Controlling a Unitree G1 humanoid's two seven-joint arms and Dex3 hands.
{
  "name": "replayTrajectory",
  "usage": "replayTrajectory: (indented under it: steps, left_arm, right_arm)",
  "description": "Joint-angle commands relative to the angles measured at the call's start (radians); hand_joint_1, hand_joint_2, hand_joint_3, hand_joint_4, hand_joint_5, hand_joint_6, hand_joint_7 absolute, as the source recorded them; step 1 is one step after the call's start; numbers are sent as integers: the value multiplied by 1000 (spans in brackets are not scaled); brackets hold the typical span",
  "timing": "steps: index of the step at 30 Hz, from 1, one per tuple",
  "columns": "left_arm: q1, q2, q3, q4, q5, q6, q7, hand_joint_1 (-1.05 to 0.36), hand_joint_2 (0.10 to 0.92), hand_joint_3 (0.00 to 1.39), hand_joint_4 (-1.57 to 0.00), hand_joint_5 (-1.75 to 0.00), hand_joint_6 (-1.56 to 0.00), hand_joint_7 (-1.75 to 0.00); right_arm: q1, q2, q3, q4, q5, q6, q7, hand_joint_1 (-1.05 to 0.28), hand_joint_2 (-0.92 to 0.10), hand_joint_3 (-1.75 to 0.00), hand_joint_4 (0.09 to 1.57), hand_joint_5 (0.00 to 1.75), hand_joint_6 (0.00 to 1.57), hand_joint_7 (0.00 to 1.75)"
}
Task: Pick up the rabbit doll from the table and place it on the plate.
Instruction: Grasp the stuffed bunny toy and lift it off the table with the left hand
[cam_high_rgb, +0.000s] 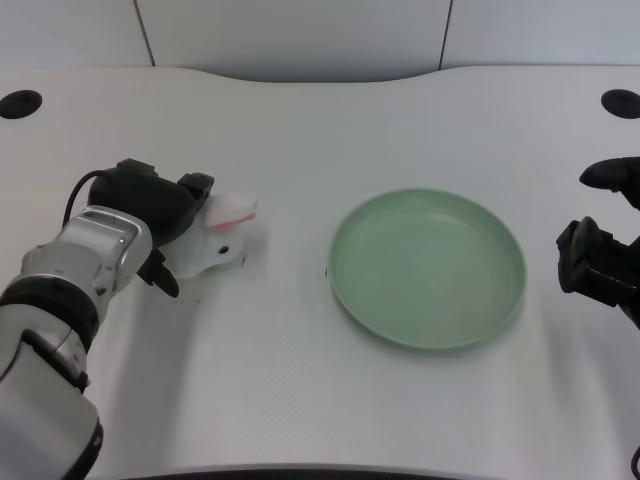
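Observation:
A white rabbit doll (221, 237) with a pink ear lies on the white table, left of centre. My left hand (160, 215) is over the doll's left side, its black fingers spread open around that end; the doll still rests on the table. Part of the doll is hidden under the hand. A pale green plate (428, 268) with nothing in it sits to the right of the doll, about a hand's width away.
My right hand (603, 255) waits at the right edge, just beyond the plate. Two black round holes (20, 103) (621, 102) mark the table's far corners. The table's far edge curves along the top.

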Motion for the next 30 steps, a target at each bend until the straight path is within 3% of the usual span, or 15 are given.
replayTrajectory:
  steps: [1,2,3,4,5,6,7,9,11,13,16,18,20,24,30]
  left_arm:
    - [1,6,-6,7,4,0,8,-732,791,0,1,-332,-41,-45]
    - [1,6,-6,7,4,0,8,-732,791,0,1,-332,-41,-45]
    - [6,-6,10,8,-11,17,17,-732,791,0,1,-332,-41,-45]
    - [20,-14,56,8,-53,41,55,-658,789,0,-100,-404,-159,-94]
    - [31,-20,91,8,-85,58,84,-469,864,10,-426,-990,-539,-322]
    - [38,-24,112,9,-105,69,103,-404,891,10,-521,-1221,-663,-413]
    - [43,-22,137,8,-130,64,114,-371,905,9,-569,-1341,-725,-461]
    - [40,-20,171,11,-164,52,107,-295,917,39,-642,-1224,-884,-426]
    - [38,-17,183,13,-175,46,99,-265,912,39,-669,-1192,-930,-417]
    - [39,-16,188,14,-176,42,97,-252,910,32,-676,-1182,-940,-418]
    - [40,-13,187,16,-172,45,103,-266,900,28,-714,-1119,-954,-419]
    - [39,-12,185,16,-171,45,105,-252,897,18,-722,-1145,-965,-429]
    - [40,-8,190,14,-177,34,108,-255,911,16,-698,-1125,-955,-421]
    - [35,-5,186,15,-174,39,94,-255,915,11,-690,-1094,-951,-405]
    - [40,5,197,9,-185,17,113,-251,916,7,-691,-1136,-957,-413]
  right_arm:
    - [9,-10,-7,-14,9,3,1,27,-308,-1628,1218,1746,891,1746]
    - [9,-10,-7,-14,9,3,1,27,-308,-1628,1218,1746,891,1746]
    - [13,-9,-7,-26,13,18,-3,27,-308,-1628,1218,1746,891,1746]
    - [22,-4,-4,-45,13,32,-13,26,-308,-1628,1218,1746,890,1746]
    - [29,-1,-2,-61,13,44,-20,45,-333,-1625,1197,1746,871,1746]
    - [34,2,-1,-72,13,52,-25,51,-342,-1623,1189,1746,863,1746]
    - [35,1,-1,-75,11,55,-25,54,-348,-1621,1184,1746,858,1746]
    - [2,2,2,-3,-4,19,-14,27,-321,-1612,1189,1746,864,1746]
    - [-17,2,4,41,-12,5,-13,-3,-291,-1599,1186,1746,868,1746]
    - [-25,2,3,59,-13,-3,-14,-15,-283,-1594,1181,1746,868,1746]
    - [-35,6,-1,90,-7,-31,0,1,-298,-1579,1192,1746,846,1746]
    - [-40,8,-2,96,-6,-33,-1,1,-301,-1576,1202,1746,849,1746]
    - [-41,8,2,94,-12,-34,-6,-9,-302,-1579,1206,1746,854,1746]
    - [-42,8,3,92,-8,-27,-2,-21,-286,-1586,1217,1746,866,1746]
    - [-35,8,14,84,-26,-33,-12,-12,-293,-1599,1220,1746,882,1746]
